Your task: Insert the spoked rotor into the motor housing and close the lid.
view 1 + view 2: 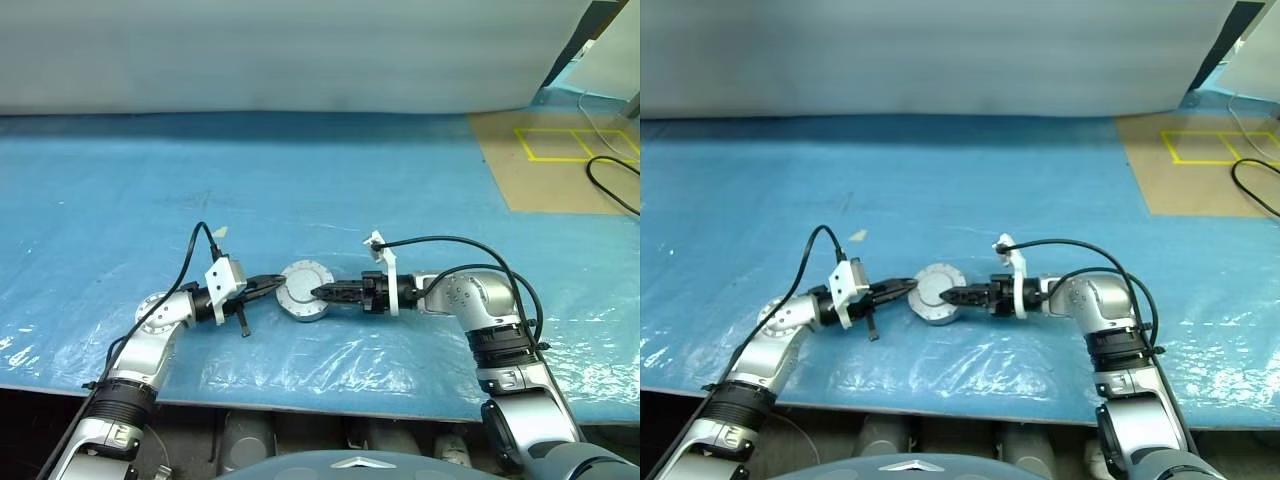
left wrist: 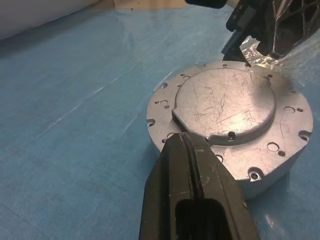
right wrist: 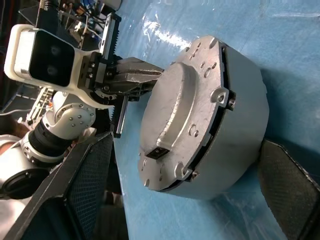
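My left claw (image 1: 272,286), pinched together, presses the lid (image 2: 225,102) at nine o'clock; my right claw (image 3: 175,200), spread apart, straddles the motor housing (image 1: 303,291). Uneven pressure could skid it across the desk (image 1: 330,180).

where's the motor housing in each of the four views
Left eye view: motor housing, centre, between the two pincers.
Right eye view: centre.
Left wrist view: right of centre, lid up.
Right wrist view: centre, seen side-on.
Shared landmark: blue sheet.
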`<state>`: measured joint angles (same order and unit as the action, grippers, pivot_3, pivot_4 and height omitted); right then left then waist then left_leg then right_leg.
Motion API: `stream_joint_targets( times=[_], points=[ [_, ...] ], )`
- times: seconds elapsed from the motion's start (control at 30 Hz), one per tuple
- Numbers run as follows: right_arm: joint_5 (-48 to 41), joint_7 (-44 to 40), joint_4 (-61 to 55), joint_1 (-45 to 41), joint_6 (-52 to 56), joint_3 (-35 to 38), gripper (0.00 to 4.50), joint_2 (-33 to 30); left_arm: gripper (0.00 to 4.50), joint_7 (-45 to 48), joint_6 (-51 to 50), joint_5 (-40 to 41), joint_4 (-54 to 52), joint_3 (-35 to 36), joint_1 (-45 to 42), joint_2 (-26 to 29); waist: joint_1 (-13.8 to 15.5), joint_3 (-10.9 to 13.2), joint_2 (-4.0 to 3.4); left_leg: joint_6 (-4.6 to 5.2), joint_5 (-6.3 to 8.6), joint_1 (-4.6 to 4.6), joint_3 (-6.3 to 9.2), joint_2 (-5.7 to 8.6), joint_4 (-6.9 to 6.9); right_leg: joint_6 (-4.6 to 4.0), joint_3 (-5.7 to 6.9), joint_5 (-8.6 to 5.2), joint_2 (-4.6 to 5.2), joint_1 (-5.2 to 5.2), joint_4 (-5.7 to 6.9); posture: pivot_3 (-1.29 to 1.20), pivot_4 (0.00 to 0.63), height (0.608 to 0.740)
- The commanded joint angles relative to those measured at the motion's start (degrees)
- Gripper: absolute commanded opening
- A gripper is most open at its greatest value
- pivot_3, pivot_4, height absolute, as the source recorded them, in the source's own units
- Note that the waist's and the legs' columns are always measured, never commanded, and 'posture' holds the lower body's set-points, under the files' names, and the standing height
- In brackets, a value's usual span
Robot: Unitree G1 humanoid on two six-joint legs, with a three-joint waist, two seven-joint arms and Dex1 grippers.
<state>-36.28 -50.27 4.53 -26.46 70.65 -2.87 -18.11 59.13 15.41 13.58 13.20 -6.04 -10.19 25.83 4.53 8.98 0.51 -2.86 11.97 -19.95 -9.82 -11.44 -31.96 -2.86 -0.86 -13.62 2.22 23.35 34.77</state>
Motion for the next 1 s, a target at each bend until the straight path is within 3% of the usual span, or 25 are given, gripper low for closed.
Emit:
stream_joint_targets(
  times=[0.03,0.37,0.53,0.7,1.0],
  points=[
    [-2.00,0.74,-0.69,-0.34,-0.52,1.82,4.49,0.81,0.00,0.72,1.45,-1.33,2.99,-0.98,0.52,-0.15,0.01,0.00,0.00,0.00,0.00,0.01,0.00,0.00,0.00,0.00,0.00,0.00,0.00,-0.01,0.01,0.00,0.150,0.740],
    [-2.52,3.61,-1.52,1.11,-0.86,2.88,1.50,3.86,0.00,2.93,8.96,-1.65,13.94,-0.41,-1.95,-1.18,0.06,-0.01,0.00,0.00,0.00,0.11,0.00,-0.01,-0.02,0.00,0.00,0.00,0.01,-0.10,0.02,0.00,0.150,0.740],
    [-1.97,4.95,-0.80,1.36,-1.67,2.55,1.26,4.54,0.00,2.95,10.41,-1.08,15.55,0.38,-2.58,-2.09,-0.03,-0.02,-0.02,-0.01,0.00,0.37,-0.02,0.00,-0.02,0.01,-0.03,-0.01,0.04,-0.29,0.07,0.00,0.150,0.740],
    [-1.53,5.83,-0.26,1.97,-2.41,1.96,1.25,5.41,0.00,3.43,5.79,4.56,8.49,2.83,-0.56,-2.31,-0.46,-0.02,-0.02,-0.01,0.00,0.38,-0.02,-0.05,-0.02,0.00,-0.04,-0.01,0.03,-0.28,0.07,0.00,0.150,0.740],
    [-1.70,7.17,3.09,1.36,-2.95,3.82,1.20,5.69,0.00,-6.34,-23.79,26.88,-21.51,14.07,6.33,3.22,-0.65,0.01,0.01,-0.05,-0.01,-0.10,-0.03,-0.27,0.07,-0.20,0.19,-0.10,-0.23,0.20,0.11,0.00,0.150,0.740]
  ],
)
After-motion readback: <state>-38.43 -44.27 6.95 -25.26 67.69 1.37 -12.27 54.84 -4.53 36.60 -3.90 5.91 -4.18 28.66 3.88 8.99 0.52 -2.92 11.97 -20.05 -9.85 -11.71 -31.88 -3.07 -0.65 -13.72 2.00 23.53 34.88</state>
